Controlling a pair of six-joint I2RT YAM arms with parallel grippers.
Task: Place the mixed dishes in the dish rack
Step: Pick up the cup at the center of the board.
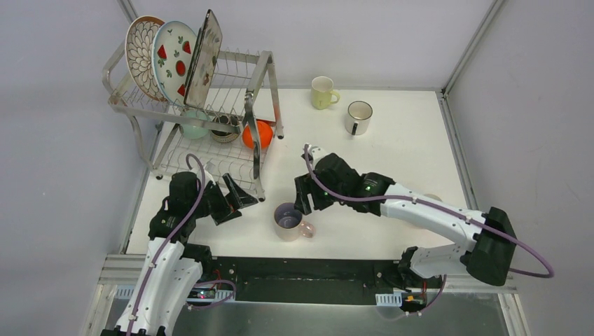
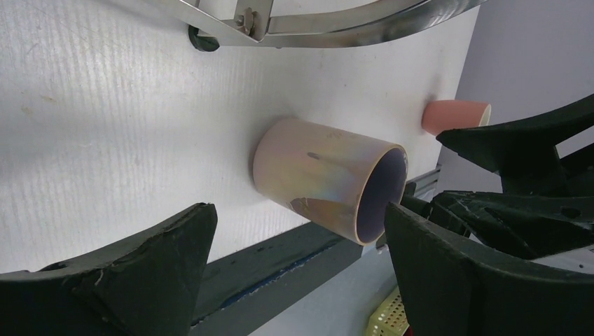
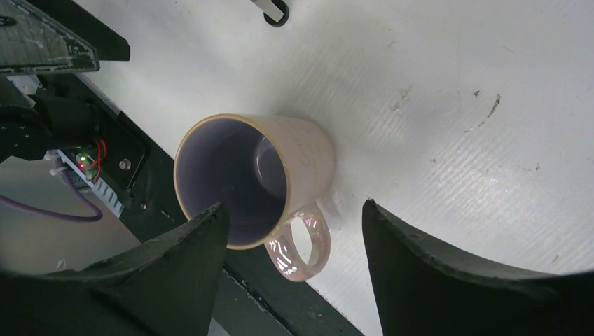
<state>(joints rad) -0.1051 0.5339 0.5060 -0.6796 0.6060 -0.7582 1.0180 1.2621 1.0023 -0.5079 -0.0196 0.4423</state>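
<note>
The lilac mug (image 1: 288, 220) stands upright near the table's front edge, handle to the right. My right gripper (image 1: 305, 207) hangs open just above it. In the right wrist view its fingers (image 3: 178, 273) flank the mug's handle (image 3: 302, 245) without touching, and the left one overlaps the rim of the mug (image 3: 242, 178). My left gripper (image 1: 235, 201) is open beside the dish rack (image 1: 259, 77), pointing at the lilac mug (image 2: 322, 182), well short of it. The rack holds three plates (image 1: 175, 59) above and bowls (image 1: 258, 134) below. A pink mug (image 2: 455, 115) shows past the right arm.
A yellow mug (image 1: 323, 92) and a white mug (image 1: 358, 117) stand at the back of the table. The rack's foot (image 2: 238, 21) is just right of my left gripper. The table's front edge and black rail (image 3: 280, 301) lie just below the lilac mug.
</note>
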